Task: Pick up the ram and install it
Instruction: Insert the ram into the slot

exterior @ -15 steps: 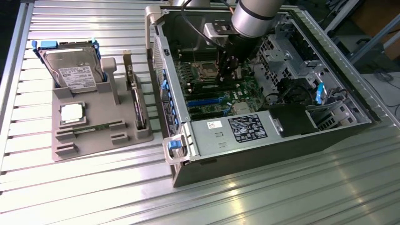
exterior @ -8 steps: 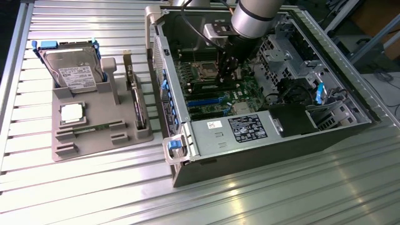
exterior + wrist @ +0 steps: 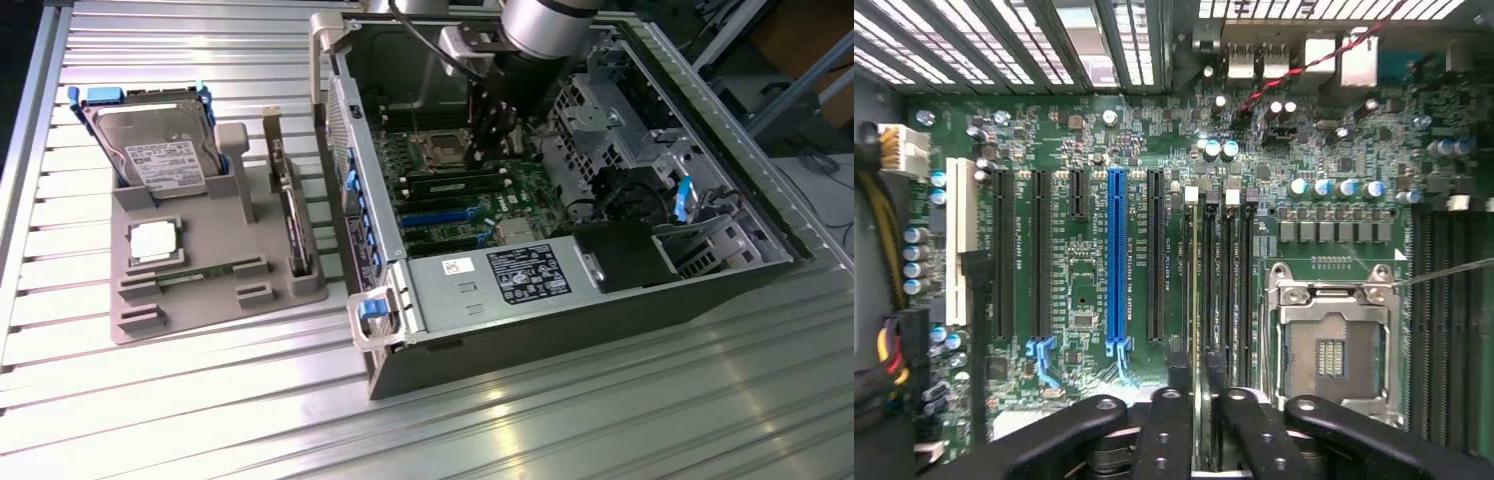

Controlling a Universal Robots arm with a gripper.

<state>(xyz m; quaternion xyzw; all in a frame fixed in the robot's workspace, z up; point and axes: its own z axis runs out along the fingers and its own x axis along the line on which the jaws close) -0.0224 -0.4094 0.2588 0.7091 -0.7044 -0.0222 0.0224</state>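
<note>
Your gripper [image 3: 1194, 385] sits low inside the case [image 3: 561, 290], fingers [image 3: 1179, 365] pinched narrow on the ram [image 3: 1195, 290], which stands on edge in a memory slot beside the CPU socket [image 3: 1332, 345]. Over on the exterior view's left, the tray [image 3: 200, 290] holds a hard drive [image 3: 160, 155], a processor [image 3: 154, 242] and a card [image 3: 291, 215].

The claw [image 3: 1194, 385] grips the ram [image 3: 1195, 290] edge-on over the motherboard's [image 3: 1094, 140] memory slots [image 3: 1222, 270].
</note>
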